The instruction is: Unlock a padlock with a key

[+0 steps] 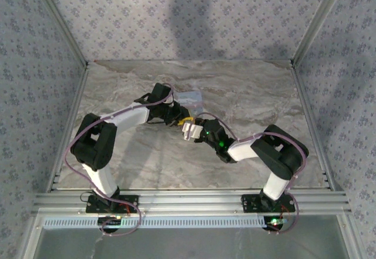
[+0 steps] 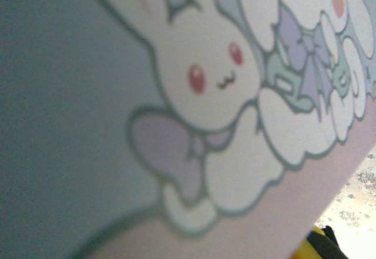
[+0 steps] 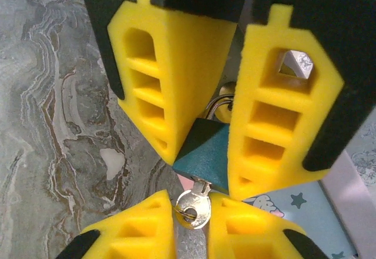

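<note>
Right wrist view carries the detail. The left gripper [image 3: 202,166] faces the camera with its yellow fingers [image 3: 155,88] clenched on the dark teal padlock [image 3: 202,152], which sits just beside the pastel tin [image 3: 311,212], toward the marble table [image 3: 59,124]. The right gripper [image 3: 191,203] is cut off by the lower edge of the picture. Its two pads pinch the silvery key [image 3: 192,209], whose bow shows between them, while the blade runs up into the underside of the padlock and is hidden there. The shackle is mostly masked behind the fingers, so I cannot tell whether it is latched or sprung.

From the top external view none of this is legible. The left gripper [image 1: 175,117] and right gripper [image 1: 191,130] meet tip to tip just in front of the tin [image 1: 189,99], and both the padlock and the key are too small to make out.

In the left wrist view the camera is pressed close to the tin [image 2: 205,94], showing its blurred cartoon rabbit with a lilac bow. A sliver of yellow and black [image 2: 320,244] at the tin's lower corner is too cropped to identify.
</note>
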Tool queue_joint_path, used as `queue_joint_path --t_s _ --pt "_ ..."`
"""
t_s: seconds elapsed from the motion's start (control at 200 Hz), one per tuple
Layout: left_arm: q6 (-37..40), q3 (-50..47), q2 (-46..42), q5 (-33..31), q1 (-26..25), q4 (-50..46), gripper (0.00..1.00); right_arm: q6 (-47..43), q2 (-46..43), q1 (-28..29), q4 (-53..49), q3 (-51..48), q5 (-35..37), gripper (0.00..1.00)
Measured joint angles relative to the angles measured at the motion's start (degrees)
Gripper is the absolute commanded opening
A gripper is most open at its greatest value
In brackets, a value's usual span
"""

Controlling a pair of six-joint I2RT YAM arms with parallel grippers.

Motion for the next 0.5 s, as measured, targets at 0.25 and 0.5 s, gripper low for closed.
queue_joint_path --t_s 0.25,0.5 --pt "-0.04 0.00 0.00 -0.13 0.00 0.63 0.15 2.58 0.00 -0.44 0.20 0.02 0.07 0.02" --pt "-0.37 0.00 0.00 -0.33 0.00 1.18 0.15 6.80 0.00 -1.49 0.24 0.02 -1.84 0.00"
